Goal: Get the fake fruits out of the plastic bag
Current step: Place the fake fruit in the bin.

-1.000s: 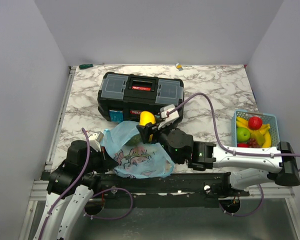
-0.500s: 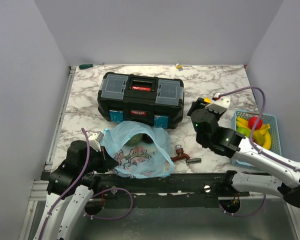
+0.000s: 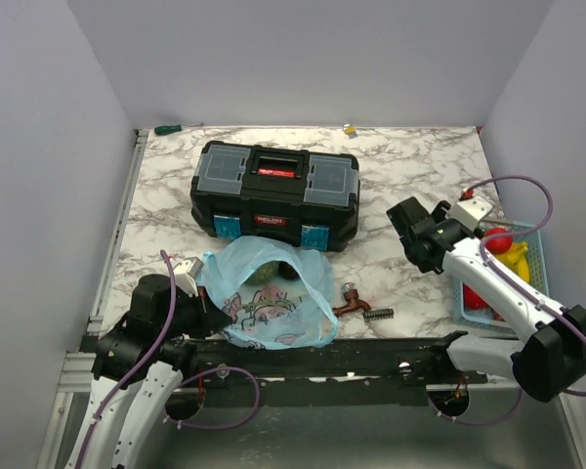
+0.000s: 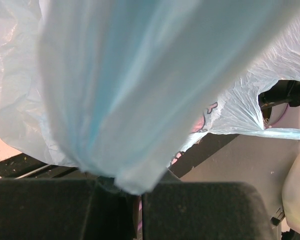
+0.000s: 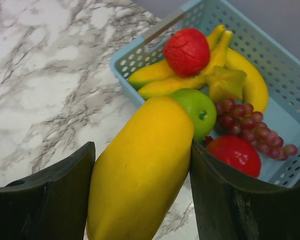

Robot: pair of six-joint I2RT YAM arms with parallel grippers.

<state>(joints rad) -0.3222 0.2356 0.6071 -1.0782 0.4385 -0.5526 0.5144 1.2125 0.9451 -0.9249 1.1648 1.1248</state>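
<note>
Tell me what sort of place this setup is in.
Most likely a robot-manipulation test bench: a marble-patterned tabletop boxed in by plain grey walls, with staged props: a black plastic toolbox and a light-blue mesh basket of fake fruit.

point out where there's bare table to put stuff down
Bare marble lies left of the toolbox, and in the back right corner between toolbox and basket. Crowded: the front, where the plastic bag, a small brown part and a spring lie; the basket still has some room.
</note>
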